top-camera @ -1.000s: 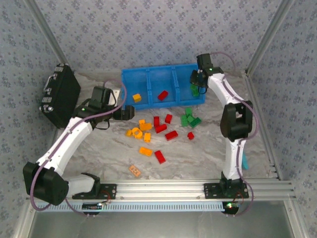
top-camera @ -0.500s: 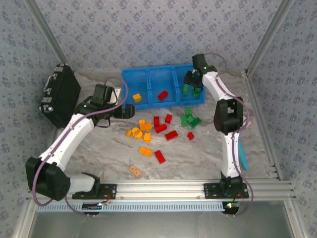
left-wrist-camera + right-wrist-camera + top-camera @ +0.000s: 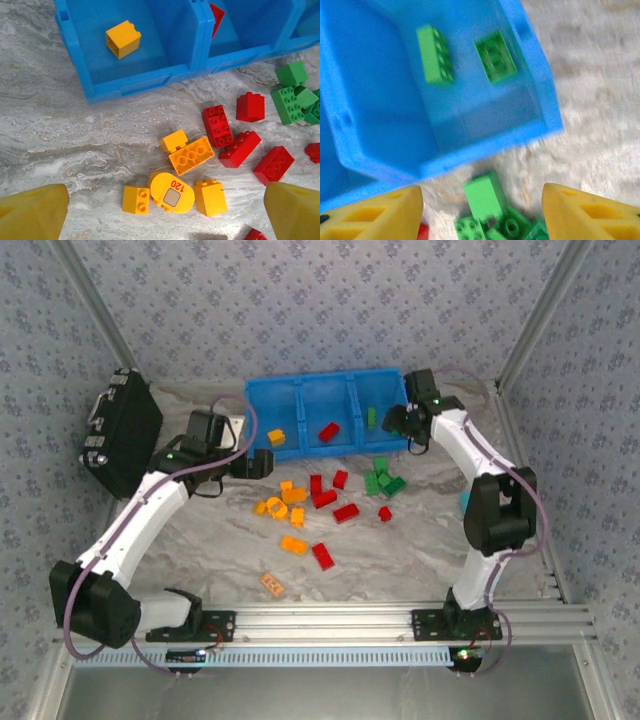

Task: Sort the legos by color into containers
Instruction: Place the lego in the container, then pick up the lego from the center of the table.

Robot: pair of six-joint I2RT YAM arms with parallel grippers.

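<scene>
Right pincer [image 3: 400, 423] hangs agape and empty over the front wall of the blue bin [image 3: 135, 85], whose right compartment holds two green legos [image 3: 436, 54]. Left pincer [image 3: 258, 465], fully spread and empty, hovers above the yellow legos [image 3: 187, 155] on the tabletop [image 3: 60, 130]. Those bricks sit packed together, so closing there could pinch two at once, or shove a red lego [image 3: 217, 125] aside.
</scene>
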